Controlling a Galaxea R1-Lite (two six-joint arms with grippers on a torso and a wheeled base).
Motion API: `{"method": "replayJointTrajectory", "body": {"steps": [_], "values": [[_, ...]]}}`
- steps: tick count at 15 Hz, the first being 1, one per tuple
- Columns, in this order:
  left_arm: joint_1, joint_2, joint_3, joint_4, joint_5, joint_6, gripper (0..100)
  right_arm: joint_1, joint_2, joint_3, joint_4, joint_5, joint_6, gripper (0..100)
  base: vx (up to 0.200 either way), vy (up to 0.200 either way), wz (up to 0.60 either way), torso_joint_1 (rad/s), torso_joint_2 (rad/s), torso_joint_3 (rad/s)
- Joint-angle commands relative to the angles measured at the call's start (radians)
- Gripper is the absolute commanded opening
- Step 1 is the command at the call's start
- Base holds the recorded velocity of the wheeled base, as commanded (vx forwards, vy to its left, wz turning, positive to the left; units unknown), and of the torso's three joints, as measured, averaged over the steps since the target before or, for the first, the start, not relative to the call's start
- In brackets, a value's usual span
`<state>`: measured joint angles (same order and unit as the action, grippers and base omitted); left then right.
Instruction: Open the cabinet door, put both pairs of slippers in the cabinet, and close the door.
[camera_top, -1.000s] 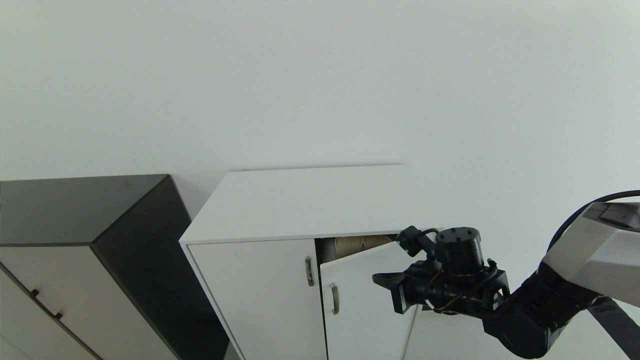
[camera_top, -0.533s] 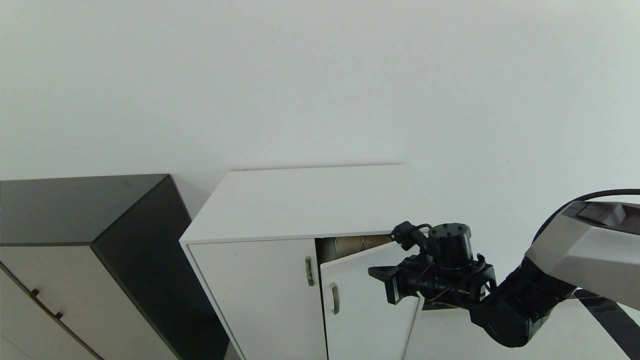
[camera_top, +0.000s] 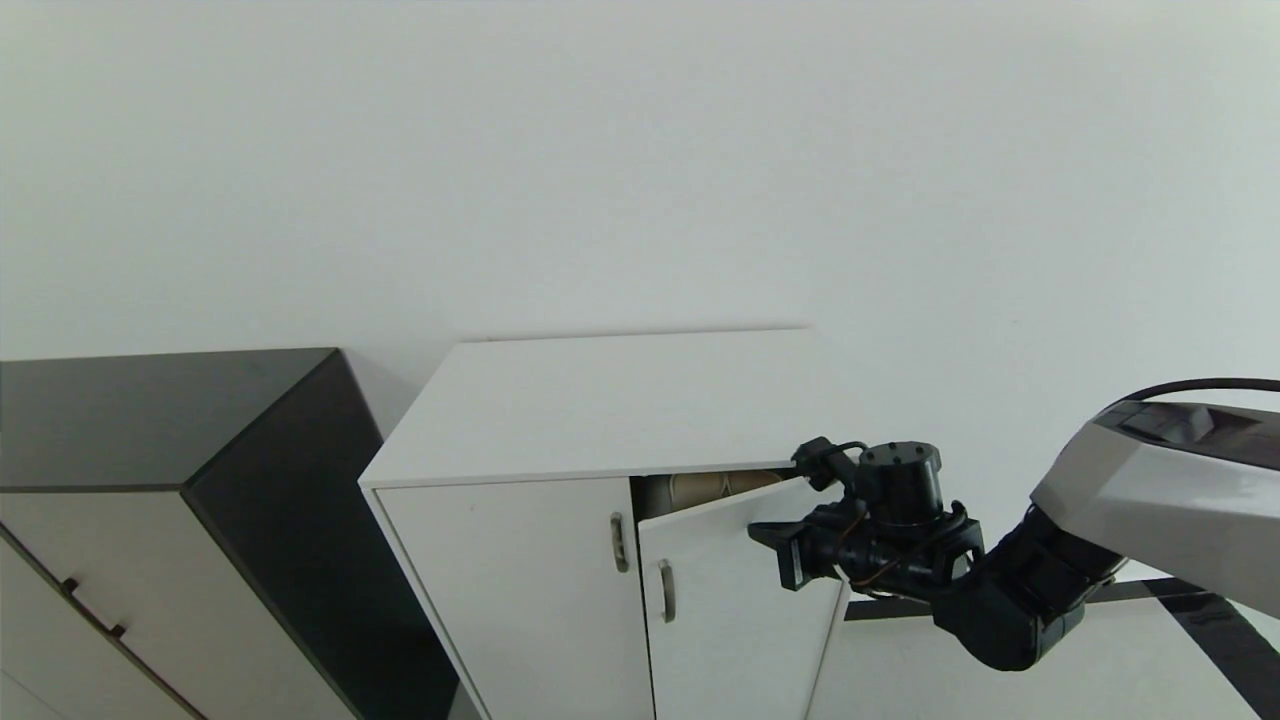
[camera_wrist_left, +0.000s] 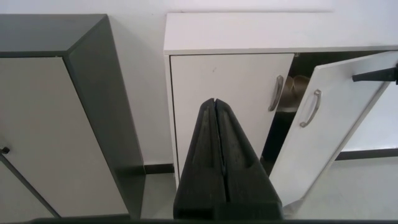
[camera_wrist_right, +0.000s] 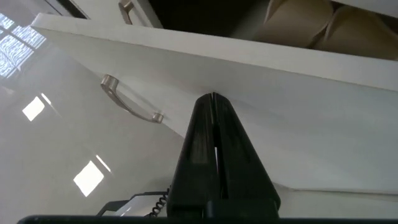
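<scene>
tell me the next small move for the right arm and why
Probably press the shut right gripper forward to swing the white right-hand cabinet door closed: it stands ajar, tan slippers already lie inside, and the gripper's tip seems to rest on its outer face.

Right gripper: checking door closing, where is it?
Head view, right side: the right gripper, shut, is against the ajar right door, outside, near its top edge.

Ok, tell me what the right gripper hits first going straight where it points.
The ajar cabinet door, outer face: the shut right gripper points at it beside the handle, seemingly touching or nearly so.
</scene>
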<state>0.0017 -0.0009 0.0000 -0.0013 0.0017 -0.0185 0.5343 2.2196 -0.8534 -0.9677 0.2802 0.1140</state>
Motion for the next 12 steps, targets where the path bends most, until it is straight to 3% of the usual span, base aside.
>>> {"method": "replayJointTrajectory", "body": {"steps": [1,12], "values": [[0.0,0.001,0.0,0.0,0.0,-0.001,0,-0.011,0.019,-0.012,0.0,0.001,-0.001,0,0.0,0.0,0.0,0.0,0.0,0.0],[0.0,0.001,0.0,0.0,0.0,0.0,0,-0.065,0.061,-0.059,0.0,0.001,-0.001,0,0.0,0.0,0.0,0.0,0.0,0.0]]}}
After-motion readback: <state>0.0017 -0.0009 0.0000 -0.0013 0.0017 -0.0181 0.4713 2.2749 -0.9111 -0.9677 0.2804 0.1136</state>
